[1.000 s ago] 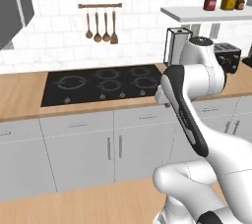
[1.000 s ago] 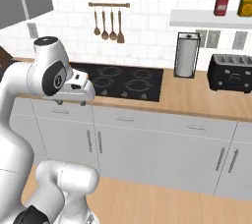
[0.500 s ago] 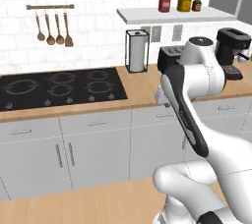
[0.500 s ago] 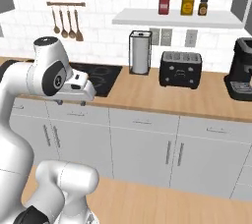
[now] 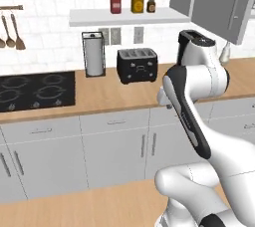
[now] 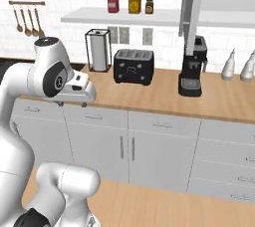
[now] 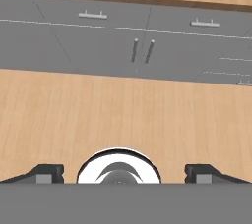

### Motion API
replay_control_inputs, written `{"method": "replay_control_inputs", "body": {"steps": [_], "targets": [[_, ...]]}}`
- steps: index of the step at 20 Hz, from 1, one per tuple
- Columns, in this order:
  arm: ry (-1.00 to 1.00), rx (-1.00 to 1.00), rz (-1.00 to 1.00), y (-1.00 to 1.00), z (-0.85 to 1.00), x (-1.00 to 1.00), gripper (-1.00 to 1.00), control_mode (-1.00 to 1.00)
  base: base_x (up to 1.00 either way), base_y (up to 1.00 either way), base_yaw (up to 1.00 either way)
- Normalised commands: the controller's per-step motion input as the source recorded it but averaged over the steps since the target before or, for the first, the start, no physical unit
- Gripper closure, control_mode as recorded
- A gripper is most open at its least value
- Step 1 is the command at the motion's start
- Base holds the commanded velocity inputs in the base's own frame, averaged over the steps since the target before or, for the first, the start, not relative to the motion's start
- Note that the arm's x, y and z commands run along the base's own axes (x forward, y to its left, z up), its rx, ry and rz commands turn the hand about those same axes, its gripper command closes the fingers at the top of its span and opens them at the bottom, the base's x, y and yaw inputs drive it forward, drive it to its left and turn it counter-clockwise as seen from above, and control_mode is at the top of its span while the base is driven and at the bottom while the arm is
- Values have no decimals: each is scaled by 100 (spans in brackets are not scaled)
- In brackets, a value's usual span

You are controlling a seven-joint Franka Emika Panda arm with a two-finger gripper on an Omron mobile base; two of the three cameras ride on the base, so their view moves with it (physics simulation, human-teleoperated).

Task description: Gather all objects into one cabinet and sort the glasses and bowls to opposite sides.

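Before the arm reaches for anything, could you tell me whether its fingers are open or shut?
Open: in the hand view the two dark fingers stand far apart with nothing between them.

The wall cabinet (image 5: 214, 2) is hanging at the upper right above the wooden counter, its flat grey doors (image 6: 191, 7) standing open, swung outward toward the room.

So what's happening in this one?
Nothing is being handled yet. The arm is folded in front of the counter, and its gripper points down at the floor, open and empty. On the counter stand a paper towel holder, a toaster and a coffee machine; three jars sit on the shelf above. A wall cabinet door hangs open at upper right. No mugs or bowl can be seen here.
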Motion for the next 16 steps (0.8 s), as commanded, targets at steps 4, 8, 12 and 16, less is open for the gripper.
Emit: {"method": "replay_control_inputs", "body": {"steps": [4, 8, 12, 16], "targets": [[0, 0, 0, 0, 0, 0, -100, 100, -24, -100, 0], [0, 0, 0, 0, 0, 0, -100, 100, 0, -100, 0], [0, 0, 0, 0, 0, 0, -100, 100, 13, -100, 0], [0, 0, 0, 0, 0, 0, -100, 100, 57, -100, 0]]}}
